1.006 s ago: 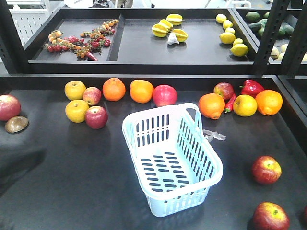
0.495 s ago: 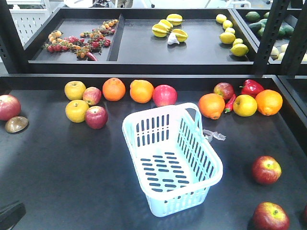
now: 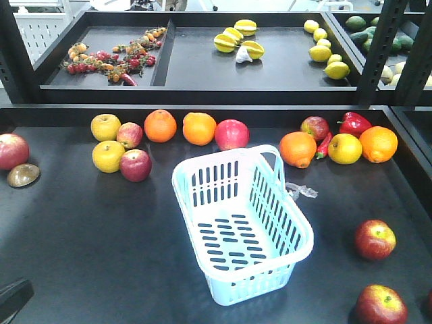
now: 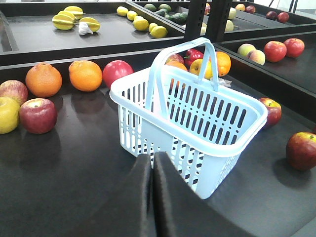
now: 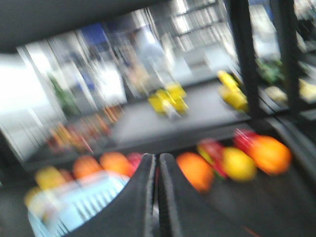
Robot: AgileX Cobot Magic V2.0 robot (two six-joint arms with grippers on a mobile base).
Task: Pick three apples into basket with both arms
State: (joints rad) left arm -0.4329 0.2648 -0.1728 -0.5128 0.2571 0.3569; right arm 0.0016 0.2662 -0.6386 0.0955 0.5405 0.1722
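Observation:
The pale blue basket point(image 3: 251, 287) stands empty in the middle of the black table, its handle upright. Dark red streaky apples lie at the front right point(image 3: 375, 239) point(image 3: 381, 305), at the left point(image 3: 136, 165) and at the far left edge point(image 3: 12, 150). My left gripper point(image 4: 153, 157) is shut and empty, low over the table well to the left of the basket. One apple point(image 4: 37, 115) lies to its left and others point(image 4: 302, 150) to its right. Only a black piece of the left arm point(image 3: 13, 300) shows in the front view. My right gripper point(image 5: 158, 158) is shut and empty, and its view is blurred.
Oranges point(image 3: 160, 125) point(image 3: 298, 148), yellow apples point(image 3: 108, 156), a pink-red apple point(image 3: 231, 133) and a red pepper point(image 3: 354, 123) line the back of the table. A brown object point(image 3: 23, 175) lies at the left. A raised shelf point(image 3: 202, 74) with more fruit stands behind, with black posts point(image 3: 378, 47).
The dark left arm at the left edge of the front view has dropped to the bottom left corner. The fruit and the basket have not moved.

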